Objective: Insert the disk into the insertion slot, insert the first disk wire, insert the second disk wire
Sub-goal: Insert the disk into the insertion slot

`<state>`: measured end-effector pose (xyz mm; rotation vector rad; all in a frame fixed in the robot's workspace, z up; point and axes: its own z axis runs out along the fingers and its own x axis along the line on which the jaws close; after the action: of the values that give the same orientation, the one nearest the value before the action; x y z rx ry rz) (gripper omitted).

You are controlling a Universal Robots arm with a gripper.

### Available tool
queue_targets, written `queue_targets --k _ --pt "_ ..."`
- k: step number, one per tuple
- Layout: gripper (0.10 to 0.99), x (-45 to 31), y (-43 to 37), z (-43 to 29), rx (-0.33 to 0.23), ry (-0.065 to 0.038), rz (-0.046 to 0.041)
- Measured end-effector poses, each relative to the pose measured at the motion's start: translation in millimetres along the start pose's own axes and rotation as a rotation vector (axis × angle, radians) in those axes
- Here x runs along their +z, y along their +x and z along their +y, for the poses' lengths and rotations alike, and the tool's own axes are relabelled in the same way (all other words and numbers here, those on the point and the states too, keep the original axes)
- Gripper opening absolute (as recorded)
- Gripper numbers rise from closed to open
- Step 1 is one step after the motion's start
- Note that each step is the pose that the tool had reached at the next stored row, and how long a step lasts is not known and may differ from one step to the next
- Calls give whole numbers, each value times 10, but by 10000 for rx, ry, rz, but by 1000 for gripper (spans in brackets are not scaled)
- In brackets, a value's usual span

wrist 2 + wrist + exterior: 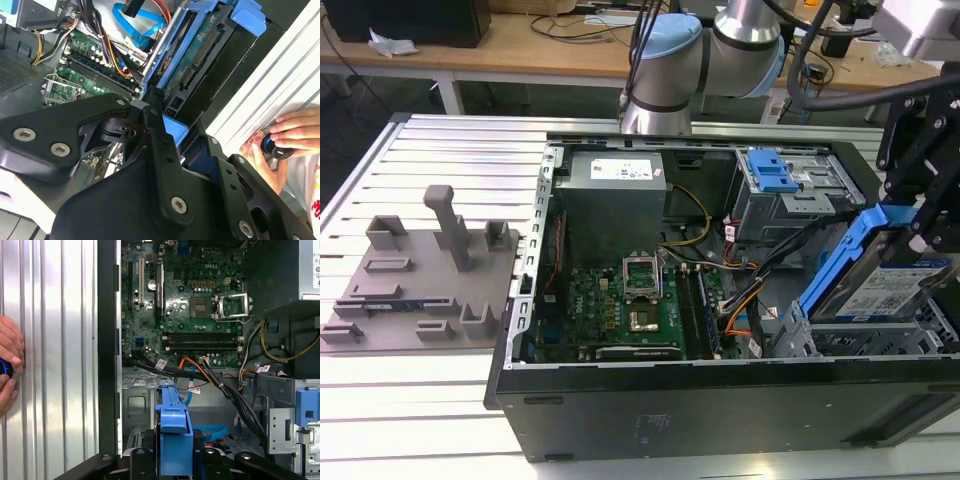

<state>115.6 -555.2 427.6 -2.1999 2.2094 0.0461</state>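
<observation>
Clamping the bright blue plastic carrier frame of the silver rectangular disk [892, 288], your black gripper [174, 460] has its 2 fingers closed against the frame's sides, as both wrist views show. You have the disk tilted over the grey perforated sheet-metal insertion slot [865, 338]. Its lower end is down at the bay and its upper end is raised toward the exterior view's right. Whether that lower end touches the cage, I cannot tell.

Just past the carrier lies the thin flat light-blue second disk wire [212, 430], looping on the case floor. Beyond it, an orange-red-black wire bundle [197, 369] runs toward the green motherboard [190, 305]. Farther back stand the taller grey cage with a blue latch plate [775, 180] and the grey power supply box [615, 205]. Outside the black computer case [720, 410], a hand [11, 345] rests on the ribbed aluminium table [55, 340], fingers around a small dark round object.
</observation>
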Motion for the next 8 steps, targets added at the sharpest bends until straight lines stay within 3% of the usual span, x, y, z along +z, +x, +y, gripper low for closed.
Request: queue_targets --k 8 --pt "365 190 40 -1 0 0 -4"
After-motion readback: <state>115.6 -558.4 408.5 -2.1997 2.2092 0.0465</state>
